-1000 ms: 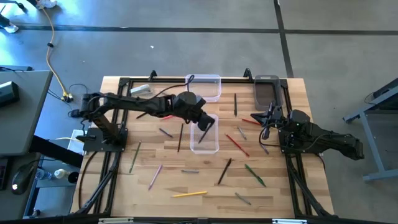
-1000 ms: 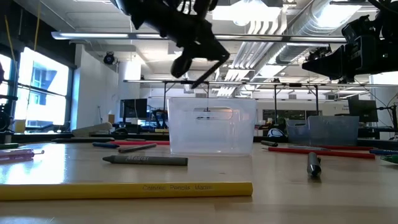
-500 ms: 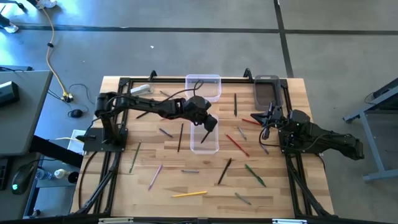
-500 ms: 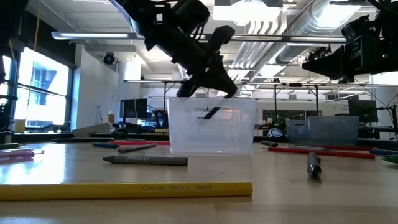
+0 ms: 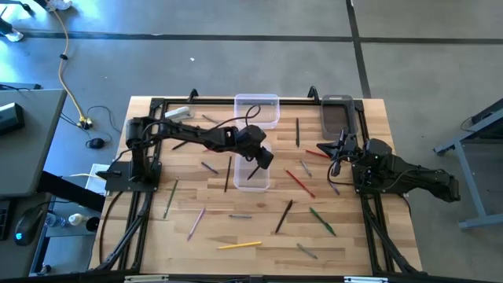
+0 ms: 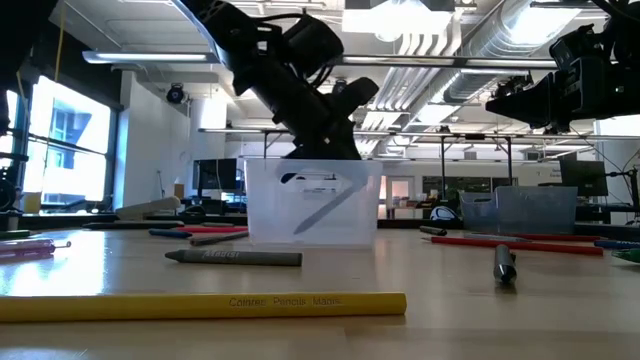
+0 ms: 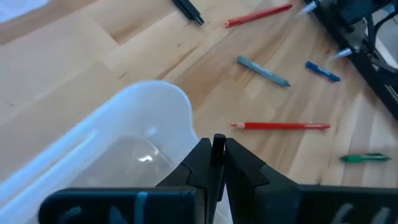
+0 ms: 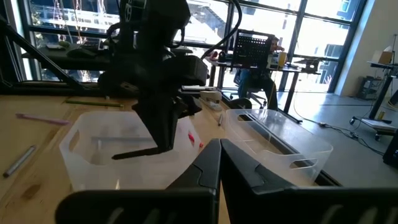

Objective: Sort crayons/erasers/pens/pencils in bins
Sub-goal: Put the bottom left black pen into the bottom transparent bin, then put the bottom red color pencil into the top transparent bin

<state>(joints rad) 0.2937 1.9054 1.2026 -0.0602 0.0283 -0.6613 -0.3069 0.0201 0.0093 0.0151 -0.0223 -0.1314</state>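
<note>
A clear bin (image 5: 251,170) stands mid-table, also visible in the low view (image 6: 312,205). My left gripper (image 5: 264,156) is shut on a dark pen (image 6: 325,209) that slants down inside this bin. My left gripper reaches in over the bin's rim (image 7: 155,102). A second clear bin (image 5: 258,110) and a smoky grey bin (image 5: 338,116) stand at the far edge. My right gripper (image 5: 336,157) waits shut at the table's right side, holding nothing. My left gripper pinches the dark pen's upper end (image 7: 219,142) between its two fingers. The fingers slant down from the table's left. The pen (image 8: 134,153) points down into the clear bin; whether its lower tip rests on the bin's floor I cannot tell.
Loose pencils, pens and crayons lie about: a yellow pencil (image 5: 240,245) near the front edge, a grey crayon (image 6: 235,258), a red pencil (image 5: 300,182), a green one (image 5: 322,220), a black pen (image 5: 283,216). A black frame (image 5: 157,102) rims the table.
My left gripper has come down over the clear bin and tipped further downward, still shut on the pen. The pen has gone from above the rim to inside the bin. The bin has slid a little toward the table's left.
</note>
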